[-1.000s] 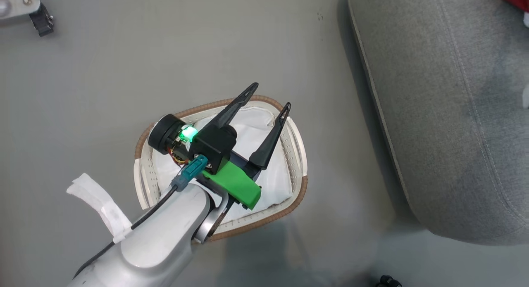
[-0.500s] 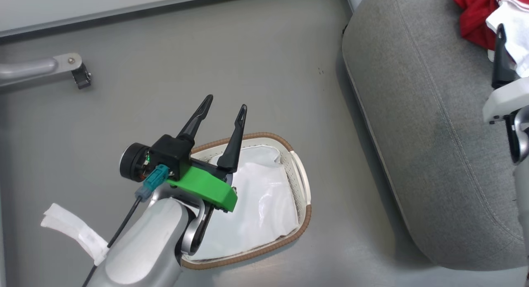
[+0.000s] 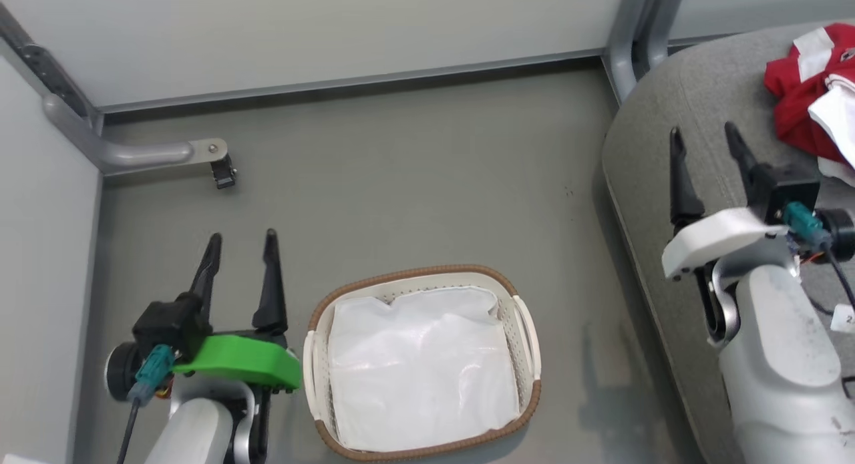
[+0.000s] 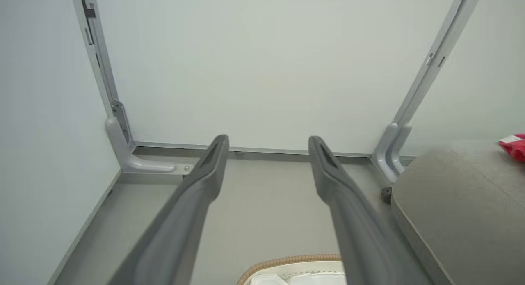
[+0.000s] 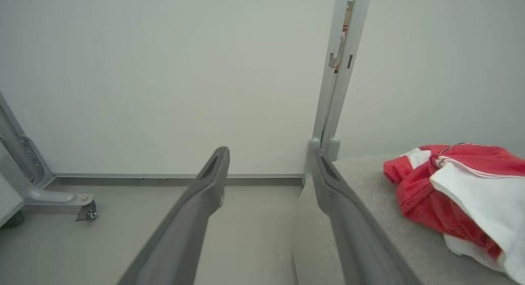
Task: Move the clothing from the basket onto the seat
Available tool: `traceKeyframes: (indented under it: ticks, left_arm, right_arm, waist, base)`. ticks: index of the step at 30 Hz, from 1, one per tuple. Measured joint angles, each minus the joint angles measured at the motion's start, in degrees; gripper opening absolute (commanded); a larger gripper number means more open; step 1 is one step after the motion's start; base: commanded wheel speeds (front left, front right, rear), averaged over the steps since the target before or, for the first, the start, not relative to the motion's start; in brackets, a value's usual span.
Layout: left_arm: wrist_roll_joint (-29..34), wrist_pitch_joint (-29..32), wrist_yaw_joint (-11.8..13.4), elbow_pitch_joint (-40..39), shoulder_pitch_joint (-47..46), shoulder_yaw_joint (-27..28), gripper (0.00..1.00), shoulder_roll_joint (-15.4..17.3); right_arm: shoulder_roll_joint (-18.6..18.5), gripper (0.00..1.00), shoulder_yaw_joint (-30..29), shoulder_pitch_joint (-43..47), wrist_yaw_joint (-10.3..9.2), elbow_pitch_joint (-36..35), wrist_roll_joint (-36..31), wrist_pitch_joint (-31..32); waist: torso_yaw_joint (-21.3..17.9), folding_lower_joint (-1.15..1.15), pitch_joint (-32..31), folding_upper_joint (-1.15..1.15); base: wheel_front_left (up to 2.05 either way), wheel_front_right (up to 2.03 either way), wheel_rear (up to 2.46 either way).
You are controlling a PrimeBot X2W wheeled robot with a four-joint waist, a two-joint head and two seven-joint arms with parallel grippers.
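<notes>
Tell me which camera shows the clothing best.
The right wrist view: the clothing lies close and large on the seat, cut at the right edge. The head view has it small in the top right corner, also cut off. The left wrist view catches a red scrap at its right edge.

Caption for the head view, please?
Clothing on the seat, basket with its liner, left gripper and right gripper open.
</notes>
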Motion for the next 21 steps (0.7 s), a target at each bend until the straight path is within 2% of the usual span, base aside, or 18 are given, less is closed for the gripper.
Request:
traceKeyframes:
  ticks: [8, 21]
  left_arm:
    - [2.87, 0.0, -0.43, -1.14, 9.59, 7.26, 1.0, -1.69]
    - [5.98, 0.0, -2.72, -1.42, 18.06, 11.28, 1.0, -4.94]
  right_arm:
    - [1.34, 1.0, 2.87, 11.03, 0.0, -5.69, 4.49, 0.0]
    - [1.37, 1.0, 8.24, 26.23, 0.0, -13.74, 8.87, 0.0]
  waist:
    - [2.81, 0.0, -4.03, 0.0]
    - [3.6, 0.0, -8.32, 0.0]
  base:
    - [0.0, 0.0, 0.0]
    - [0.0, 0.0, 0.0]
